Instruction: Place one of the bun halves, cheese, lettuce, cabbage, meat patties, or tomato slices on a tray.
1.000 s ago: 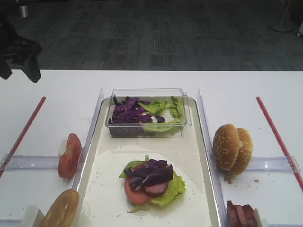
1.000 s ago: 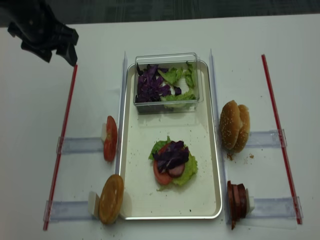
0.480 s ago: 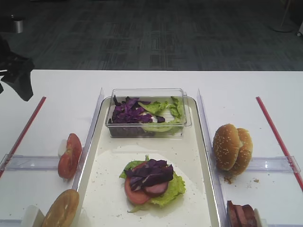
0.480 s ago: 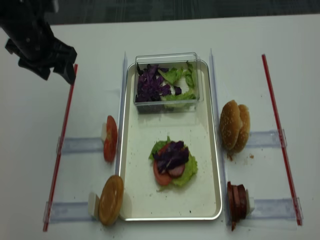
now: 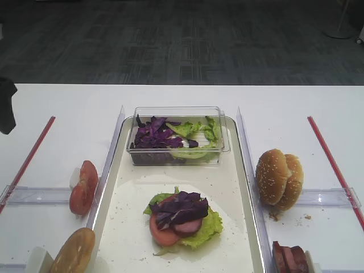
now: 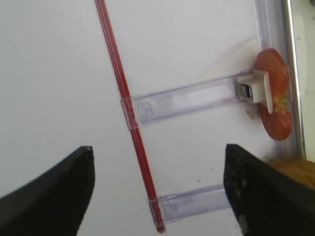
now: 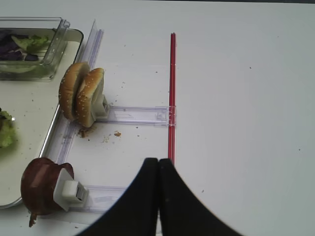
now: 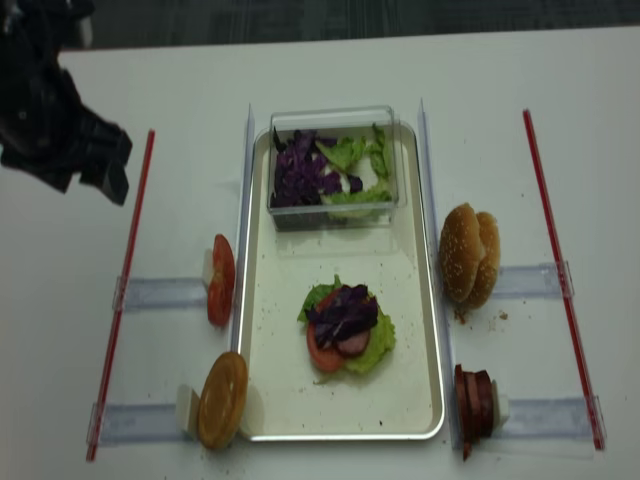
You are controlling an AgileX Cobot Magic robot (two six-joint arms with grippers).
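The cream tray [image 5: 227,187] [image 8: 285,390] holds a stack of lettuce, tomato, meat and purple cabbage [image 5: 179,219] [image 8: 345,325]. Left of the tray, tomato slices [image 5: 83,186] [image 6: 273,98] and one bun half [image 5: 74,250] [image 8: 222,398] stand on edge. To its right are two sesame bun halves [image 5: 278,179] [image 7: 81,93] and meat patties [image 8: 473,400] [image 7: 42,187]. My left gripper [image 8: 88,185] [image 6: 157,150] hovers open and empty over the far left table. The right gripper [image 7: 158,161] is shut and empty, right of the patties. Cheese is out of view.
A clear plastic box [image 5: 176,136] [image 8: 335,165] of cabbage and lettuce sits at the tray's far end. Red strips [image 8: 125,280] [image 8: 560,270] run along both sides. Clear plastic rails [image 8: 160,292] [image 7: 138,115] hold the food upright. Crumbs [image 7: 110,135] lie near the buns.
My left gripper has drifted from the far left corner toward the near side and left, staying open. Nothing on the table has moved.
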